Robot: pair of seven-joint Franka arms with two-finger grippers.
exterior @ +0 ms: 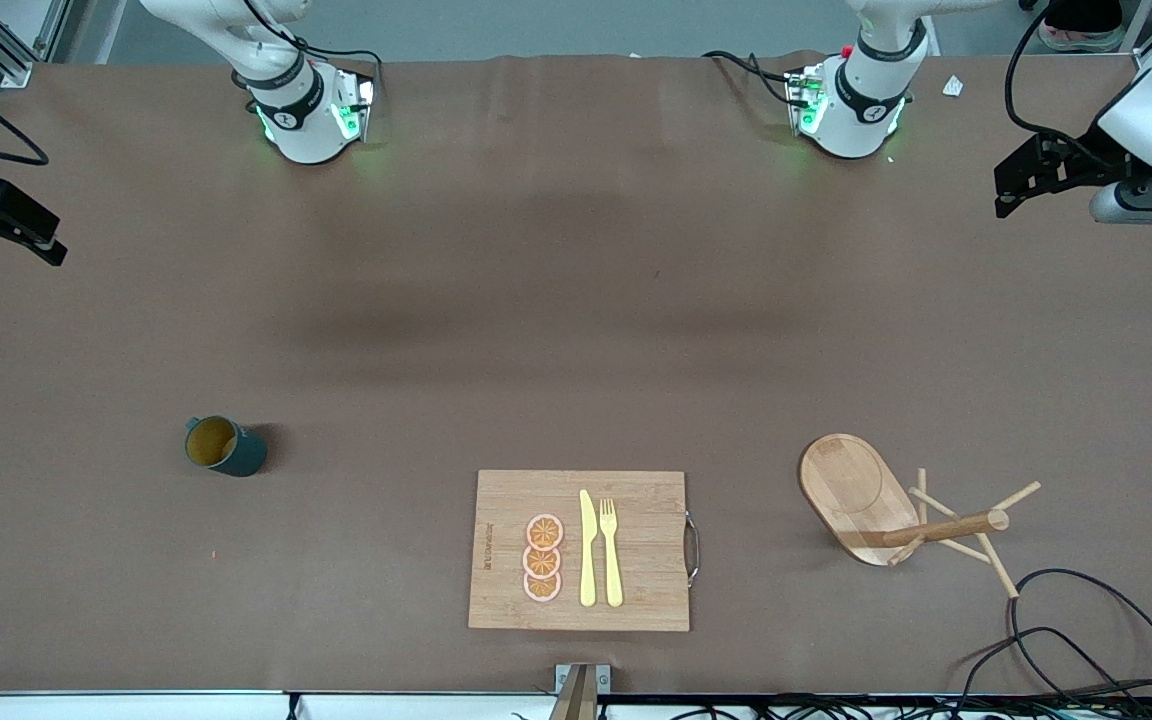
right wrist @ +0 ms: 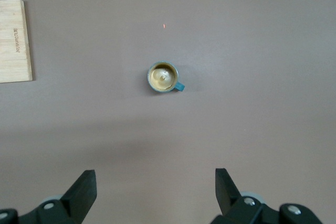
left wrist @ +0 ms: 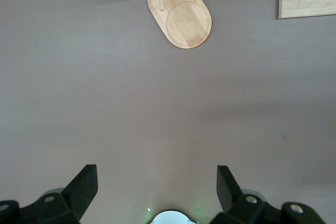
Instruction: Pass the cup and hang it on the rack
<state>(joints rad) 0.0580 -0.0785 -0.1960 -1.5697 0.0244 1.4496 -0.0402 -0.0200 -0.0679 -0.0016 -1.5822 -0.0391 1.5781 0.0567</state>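
On the table, the cup (right wrist: 163,77) stands well apart from the right gripper's (right wrist: 156,195) wide-open, empty fingers (right wrist: 84,192); left gripper (left wrist: 157,195) likewise.

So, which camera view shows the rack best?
The front view: the whole rack shows, with its oval base, post and pegs. The left wrist view has only its base and a bit of the post at the edge. The right wrist view does not show it.
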